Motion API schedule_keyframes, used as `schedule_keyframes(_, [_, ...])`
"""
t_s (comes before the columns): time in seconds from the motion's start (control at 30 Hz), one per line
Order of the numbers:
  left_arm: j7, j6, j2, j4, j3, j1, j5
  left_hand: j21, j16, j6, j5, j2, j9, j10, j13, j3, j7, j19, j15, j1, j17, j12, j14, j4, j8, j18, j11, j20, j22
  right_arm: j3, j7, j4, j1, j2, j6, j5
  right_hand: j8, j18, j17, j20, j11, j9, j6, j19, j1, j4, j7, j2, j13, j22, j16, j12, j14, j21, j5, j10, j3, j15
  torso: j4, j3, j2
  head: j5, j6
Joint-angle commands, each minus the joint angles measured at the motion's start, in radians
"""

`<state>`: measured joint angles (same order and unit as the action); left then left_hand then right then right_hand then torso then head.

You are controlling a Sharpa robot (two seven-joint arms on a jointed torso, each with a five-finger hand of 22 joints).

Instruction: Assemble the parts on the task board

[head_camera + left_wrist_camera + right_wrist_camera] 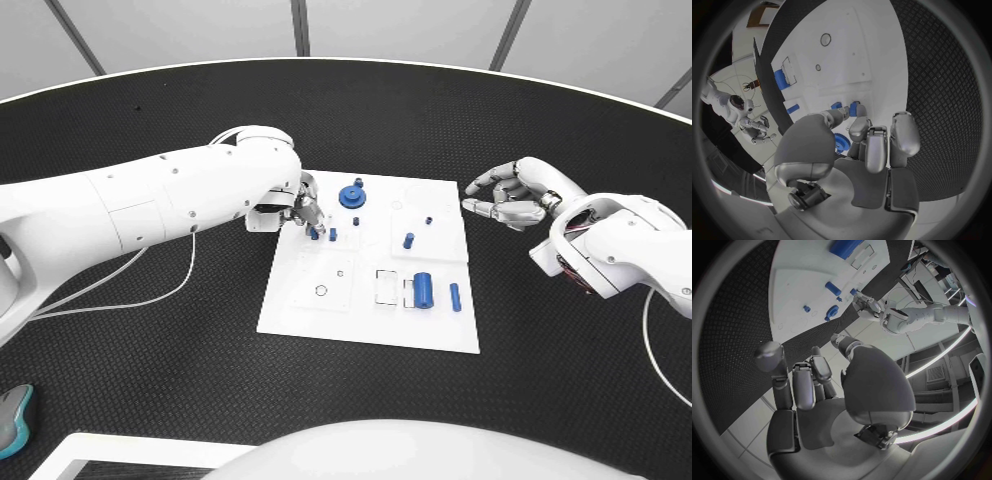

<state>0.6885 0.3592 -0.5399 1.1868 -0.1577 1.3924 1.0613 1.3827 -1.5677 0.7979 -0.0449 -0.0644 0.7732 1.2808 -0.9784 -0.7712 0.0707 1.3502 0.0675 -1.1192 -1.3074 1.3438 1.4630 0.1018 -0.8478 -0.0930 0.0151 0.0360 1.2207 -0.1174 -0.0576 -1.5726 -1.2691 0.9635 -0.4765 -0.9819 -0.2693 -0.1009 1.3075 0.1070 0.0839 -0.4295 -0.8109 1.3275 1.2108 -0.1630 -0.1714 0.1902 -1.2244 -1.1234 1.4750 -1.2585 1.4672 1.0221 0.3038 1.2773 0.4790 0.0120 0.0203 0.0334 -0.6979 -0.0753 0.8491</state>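
The white task board [296,300] lies mid-table. My left hand [293,210] hovers over the board's upper left edge, its fingertips [859,125] pinching a small blue peg [313,232] that stands upright on the board; a second peg [333,235] stands just beside it. A blue gear [352,195] sits close to the hand, also seen under its fingers [841,142]. More small pegs [408,240] dot the upper right of the board. A thick blue cylinder [423,290] and a thin one [454,296] lie lower right. My right hand [508,197] hangs off the board's right side, fingers loosely bent, holding nothing.
A white cable [159,290] trails across the black table to the left of the board. A teal object [12,420] and a white sheet edge [116,455] lie at the near left corner.
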Motion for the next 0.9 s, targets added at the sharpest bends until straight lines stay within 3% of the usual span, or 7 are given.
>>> schedule_keyframes(0.03, [0.001,0.003,0.001,-0.002,0.0,0.0,0.0,0.002,-0.003,0.014,-0.004,0.002,0.0,-0.001,0.001,-0.018,-0.021,0.001,0.006,-0.016,-0.263,-0.006,0.108,-0.023,-0.005,0.014,0.005,-0.003,0.0,0.0,0.0,0.0,0.0,0.0,0.0,0.0,-0.003,-0.017,0.087,-0.003,-0.002,0.002,0.008,0.005,0.001,-0.005,0.002,0.001,0.0,0.001,-0.007,-0.003,0.06,-0.003,0.004,0.002,-0.001,-0.009,-0.0001,0.0003,0.001,0.001,0.001])
schedule_keyframes(0.9, [0.005,0.007,0.0,-0.008,0.0,0.0,0.0,0.002,-0.003,0.014,-0.004,0.001,0.001,0.0,0.0,-0.021,-0.021,0.002,0.006,-0.017,-0.263,-0.007,0.108,-0.026,-0.004,0.014,0.005,-0.004,0.0,0.0,0.001,0.002,0.003,-0.002,0.001,0.0,-0.005,-0.017,0.086,-0.003,-0.002,0.003,0.009,0.005,0.001,-0.005,0.002,0.002,0.001,0.002,-0.008,-0.002,0.06,-0.007,0.005,0.001,-0.002,-0.009,-0.0002,0.0004,0.0,-0.001,0.003])
